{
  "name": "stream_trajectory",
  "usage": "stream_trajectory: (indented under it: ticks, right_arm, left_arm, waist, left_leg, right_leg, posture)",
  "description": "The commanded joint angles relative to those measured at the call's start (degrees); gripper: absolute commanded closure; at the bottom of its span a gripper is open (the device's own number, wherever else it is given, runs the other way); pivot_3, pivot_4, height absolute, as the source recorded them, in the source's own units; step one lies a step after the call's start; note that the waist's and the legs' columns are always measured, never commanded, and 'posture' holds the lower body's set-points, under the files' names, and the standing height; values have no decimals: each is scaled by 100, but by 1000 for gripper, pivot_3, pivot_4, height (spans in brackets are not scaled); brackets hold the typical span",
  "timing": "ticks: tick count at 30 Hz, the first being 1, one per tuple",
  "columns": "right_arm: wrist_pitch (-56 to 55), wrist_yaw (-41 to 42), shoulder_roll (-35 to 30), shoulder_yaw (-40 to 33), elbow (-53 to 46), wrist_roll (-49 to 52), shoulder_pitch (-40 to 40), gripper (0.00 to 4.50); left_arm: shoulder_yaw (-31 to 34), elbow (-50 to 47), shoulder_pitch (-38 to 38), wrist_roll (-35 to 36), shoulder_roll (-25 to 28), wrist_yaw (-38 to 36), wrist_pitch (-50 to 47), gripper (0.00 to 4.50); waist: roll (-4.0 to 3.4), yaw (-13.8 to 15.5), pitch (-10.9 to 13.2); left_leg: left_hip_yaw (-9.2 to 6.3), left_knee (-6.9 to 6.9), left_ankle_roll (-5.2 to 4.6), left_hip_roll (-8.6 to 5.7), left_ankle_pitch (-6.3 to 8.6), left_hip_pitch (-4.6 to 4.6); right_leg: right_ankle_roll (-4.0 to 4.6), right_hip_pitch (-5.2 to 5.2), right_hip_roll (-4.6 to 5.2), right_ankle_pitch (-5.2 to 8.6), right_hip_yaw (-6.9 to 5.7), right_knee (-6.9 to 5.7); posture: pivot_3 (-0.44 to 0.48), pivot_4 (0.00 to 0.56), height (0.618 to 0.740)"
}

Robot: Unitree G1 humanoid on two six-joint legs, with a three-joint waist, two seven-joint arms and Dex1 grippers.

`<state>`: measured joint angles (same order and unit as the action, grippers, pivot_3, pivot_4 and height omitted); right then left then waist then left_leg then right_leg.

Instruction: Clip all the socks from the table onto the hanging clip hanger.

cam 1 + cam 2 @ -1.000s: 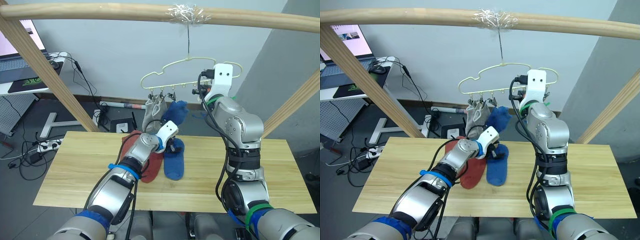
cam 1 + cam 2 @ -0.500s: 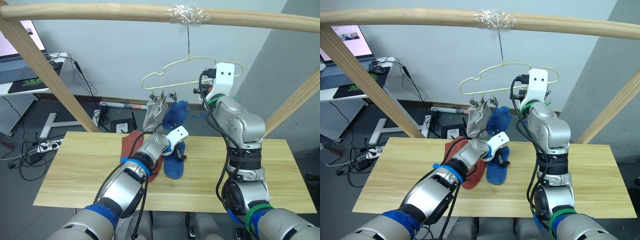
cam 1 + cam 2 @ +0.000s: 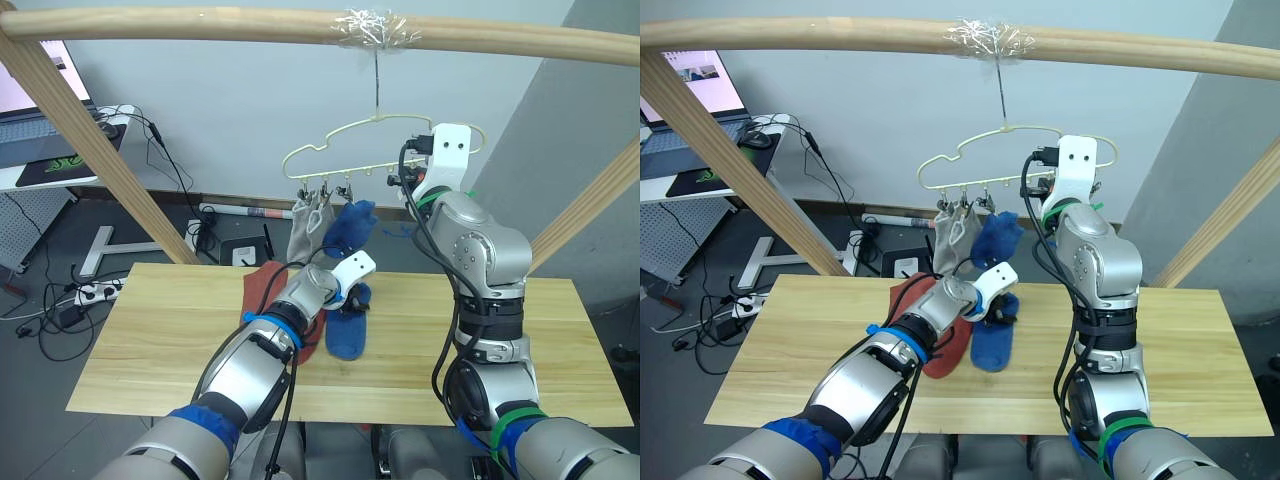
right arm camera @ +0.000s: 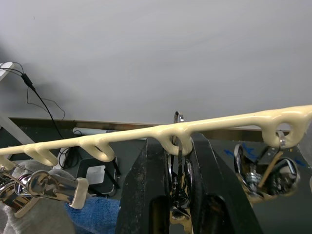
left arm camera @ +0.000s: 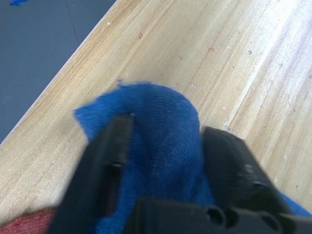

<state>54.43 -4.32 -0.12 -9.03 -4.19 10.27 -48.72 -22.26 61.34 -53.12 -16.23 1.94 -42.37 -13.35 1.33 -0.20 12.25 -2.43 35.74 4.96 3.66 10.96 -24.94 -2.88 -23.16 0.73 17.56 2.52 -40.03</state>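
The soft blue ankle sock [image 5: 163, 146] lies on the light wooden plank worktop [image 3: 150, 340], its edge bunched up between the two black fingers of the left hand [image 5: 163, 151], which is closing on the fabric; beside it, partly under the arm, lies a rust-red sock [image 3: 262, 285]. Two light grey socks [image 3: 308, 222] and another blue sock [image 3: 350, 225] already hang from the pale yellow-green wavy wire clip hanger [image 3: 970, 160]. The right hand [image 4: 179, 161] is up at the hanger, its fingers pressed on a small metal clip [image 4: 178, 168]. The risk, as I judge it: the pinch may take only a thin fold, so the blue sock could slip free on the lift, or drag the rust-red sock along. If the right hand's squeeze slackens or the hanger swings on its hook, the clip may shut before the sock reaches it
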Motion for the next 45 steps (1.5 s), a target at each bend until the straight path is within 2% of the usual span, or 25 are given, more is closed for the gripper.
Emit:
stream_trajectory:
  ticks: [1,5,6,12,16,20,25,30,45]
  right_arm:
    - [-30,-35,-29,-37,-249,39,-47,4375]
    - [-33,-38,-24,-36,-238,40,-49,4375]
    - [-33,-38,-23,-35,-236,40,-50,4375]
    - [-13,-42,0,-39,-229,56,-55,4375]
    - [83,-54,60,-43,-288,99,-76,4375]
    - [332,-130,192,-126,-453,194,-191,4375]
    - [853,-334,380,-329,-688,325,-456,4375]
    - [1332,-488,427,-439,-863,329,-574,4375]
    - [1682,-612,430,-498,-919,235,-514,4375]
  left_arm:
    - [-40,135,98,-35,-45,-105,-99,3175]
    - [-33,118,108,-41,-50,-135,-105,4411]
    - [-33,113,112,-43,-51,-141,-105,4465]
    - [-35,59,159,-30,-52,-186,-108,4465]
    - [277,-240,208,293,-43,-267,-216,4465]
    - [733,-1097,331,765,24,-350,-370,4465]
    - [1355,-2483,477,1468,130,-305,-1278,4465]
    - [1537,-3307,567,1783,119,-100,-1848,4465]
    - [1760,-3620,115,2353,-52,463,-1982,4465]
  waist:
    - [0,0,0]
    - [0,0,0]
    - [0,0,0]
    - [0,0,0]
    - [0,-1,0]
    - [-2,-11,2]
    - [-3,-30,4]
    - [-4,-39,4]
    - [-4,-49,4]
  left_leg:
    - [0,0,0,0,0,0]
    - [0,0,0,0,0,0]
    - [0,0,0,0,0,0]
    - [0,0,0,0,0,0]
    - [0,0,0,0,0,0]
    - [0,-2,0,1,0,-1]
    - [-4,-1,0,2,0,-6]
    - [-5,-3,0,1,0,-6]
    - [-6,-3,0,0,0,-6]
  right_leg:
    - [0,0,0,0,0,0]
    - [0,0,0,0,0,0]
    - [0,0,0,0,0,0]
    - [0,0,0,0,0,0]
    - [0,0,0,0,0,0]
    - [0,-1,0,0,0,0]
    - [0,-4,0,0,-1,0]
    - [0,-4,0,0,-1,2]
    - [0,-4,0,0,-1,4]
  posture:
    - [44,189,740]
    - [44,189,740]
    - [44,189,740]
    - [44,189,740]
    - [44,191,740]
    - [38,190,740]
    - [34,191,740]
    - [31,191,740]
    - [27,185,740]
